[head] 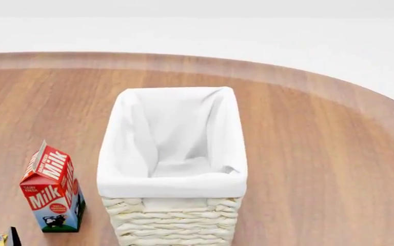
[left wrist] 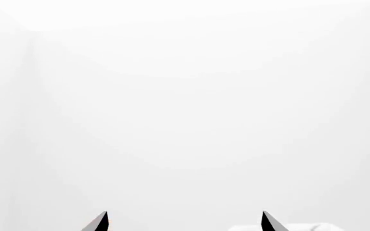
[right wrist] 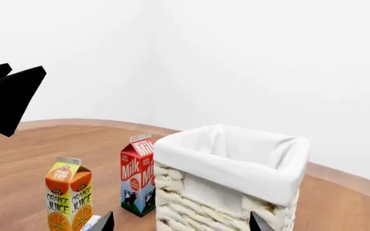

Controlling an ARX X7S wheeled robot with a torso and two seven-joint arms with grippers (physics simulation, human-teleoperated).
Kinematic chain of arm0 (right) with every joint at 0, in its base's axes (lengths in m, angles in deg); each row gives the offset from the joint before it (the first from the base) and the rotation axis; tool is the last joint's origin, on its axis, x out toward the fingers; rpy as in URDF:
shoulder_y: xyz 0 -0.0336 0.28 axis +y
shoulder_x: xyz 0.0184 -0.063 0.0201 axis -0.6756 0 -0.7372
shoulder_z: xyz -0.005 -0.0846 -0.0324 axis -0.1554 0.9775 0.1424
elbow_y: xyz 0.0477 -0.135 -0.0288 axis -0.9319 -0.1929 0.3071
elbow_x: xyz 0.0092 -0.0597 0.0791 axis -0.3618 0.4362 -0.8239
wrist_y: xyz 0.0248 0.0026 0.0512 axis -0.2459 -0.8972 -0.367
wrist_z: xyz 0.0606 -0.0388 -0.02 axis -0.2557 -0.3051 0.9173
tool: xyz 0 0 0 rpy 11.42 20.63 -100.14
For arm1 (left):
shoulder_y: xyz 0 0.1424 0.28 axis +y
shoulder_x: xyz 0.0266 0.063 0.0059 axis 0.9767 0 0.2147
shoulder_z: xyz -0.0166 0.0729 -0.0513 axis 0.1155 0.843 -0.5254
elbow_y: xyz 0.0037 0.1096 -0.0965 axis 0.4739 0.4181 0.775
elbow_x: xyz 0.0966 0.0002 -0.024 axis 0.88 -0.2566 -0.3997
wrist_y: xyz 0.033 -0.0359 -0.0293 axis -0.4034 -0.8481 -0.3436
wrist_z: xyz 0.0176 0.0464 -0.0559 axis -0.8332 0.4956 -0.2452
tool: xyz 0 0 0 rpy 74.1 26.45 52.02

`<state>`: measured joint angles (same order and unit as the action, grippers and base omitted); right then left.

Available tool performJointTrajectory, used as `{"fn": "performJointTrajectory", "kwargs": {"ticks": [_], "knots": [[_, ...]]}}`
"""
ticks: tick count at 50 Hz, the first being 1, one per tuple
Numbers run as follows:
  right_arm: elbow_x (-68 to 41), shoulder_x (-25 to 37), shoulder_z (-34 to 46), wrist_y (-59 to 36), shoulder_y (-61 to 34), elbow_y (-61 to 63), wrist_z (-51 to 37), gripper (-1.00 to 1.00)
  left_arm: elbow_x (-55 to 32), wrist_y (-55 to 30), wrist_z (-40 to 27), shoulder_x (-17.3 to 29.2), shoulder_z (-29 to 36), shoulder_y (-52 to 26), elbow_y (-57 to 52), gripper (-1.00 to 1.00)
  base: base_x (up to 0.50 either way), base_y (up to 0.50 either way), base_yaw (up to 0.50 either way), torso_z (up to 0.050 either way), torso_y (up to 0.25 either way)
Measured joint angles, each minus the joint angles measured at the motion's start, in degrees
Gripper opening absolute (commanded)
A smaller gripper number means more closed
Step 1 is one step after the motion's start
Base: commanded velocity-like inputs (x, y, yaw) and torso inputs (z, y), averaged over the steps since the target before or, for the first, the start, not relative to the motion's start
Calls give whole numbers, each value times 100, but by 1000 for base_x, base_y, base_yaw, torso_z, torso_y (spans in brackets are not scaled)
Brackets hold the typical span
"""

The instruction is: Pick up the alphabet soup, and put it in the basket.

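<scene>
Wooden table [head: 320, 154], basket [right wrist: 227, 166] just beyond spread right fingers [right wrist: 254, 224].

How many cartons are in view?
2: the milk carton stands beside the basket, and the orange juice carton stands further from it. Others may sit out of frame.

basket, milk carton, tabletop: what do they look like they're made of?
Basket: pale cream woven wicker, going by the braided strands on its wall, with a matte white cloth lining that wrinkles and folds over the rim. Milk carton: printed paperboard, judging by the gable top and flat creased panels. Table: wood or a wood-look veneer, with visible grain and a soft satin sheen.
</scene>
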<state>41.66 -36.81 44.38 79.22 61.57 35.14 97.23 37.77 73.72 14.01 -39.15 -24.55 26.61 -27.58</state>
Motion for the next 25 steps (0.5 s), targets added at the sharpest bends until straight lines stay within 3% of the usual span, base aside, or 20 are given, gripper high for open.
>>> {"fn": "performJointTrajectory", "kwargs": {"ticks": [25], "knots": [[-877, 333, 869, -572, -499, 85, 1631, 100, 62, 0, -56, 13, 72, 7, -13, 100, 0, 0, 0, 0, 0]]}}
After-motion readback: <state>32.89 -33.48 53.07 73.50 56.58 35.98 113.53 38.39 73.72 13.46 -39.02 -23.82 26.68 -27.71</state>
